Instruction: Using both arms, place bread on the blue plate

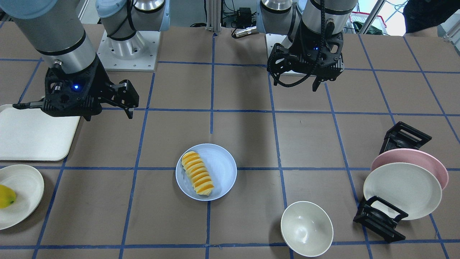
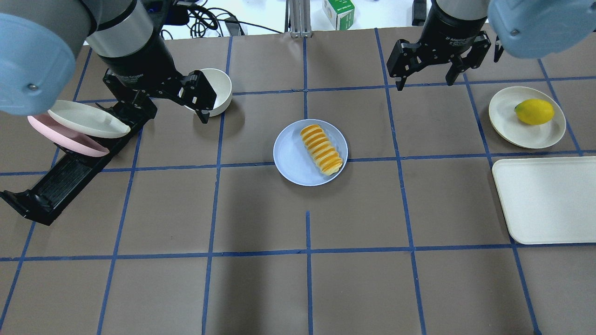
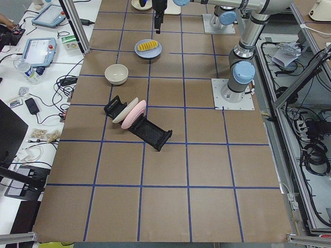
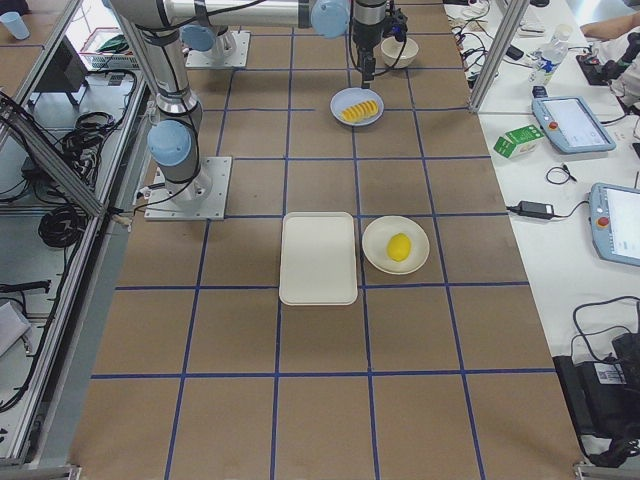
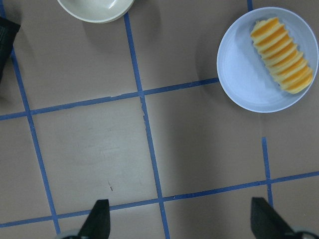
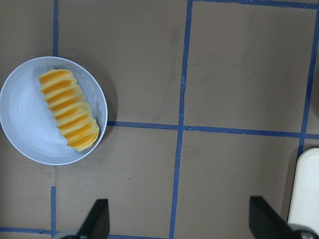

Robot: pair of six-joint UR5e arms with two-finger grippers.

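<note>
The table (image 2: 260, 288) spreads wide under me, brown with blue tape lines. High above it my left gripper (image 1: 296, 84) hangs with its fingers spread and nothing between them. My right gripper (image 2: 425, 83) hangs the same way, spread and empty.

The blue plate (image 2: 291, 158) lies flat near the table's middle, between the two grippers and well apart from both. The bread (image 2: 321, 149) lies on it, inside the rim, on the half toward my right side. Its long axis runs slantwise: the end farther from my base turns toward my left, and the nearer end sits close to the rim on my right.

I judge neither gripper plainly nearer, though the loaf's place on the plate slightly favours the right one. With the bread already on the plate, I judge the placing done and see nothing left to grasp.

The overhead view gives the loaf's slant but not my height. The side views show me raised above the plate, but too small to read the jaws. Each wrist view shows bare table between my fingertips and the plate off toward the other gripper.
</note>
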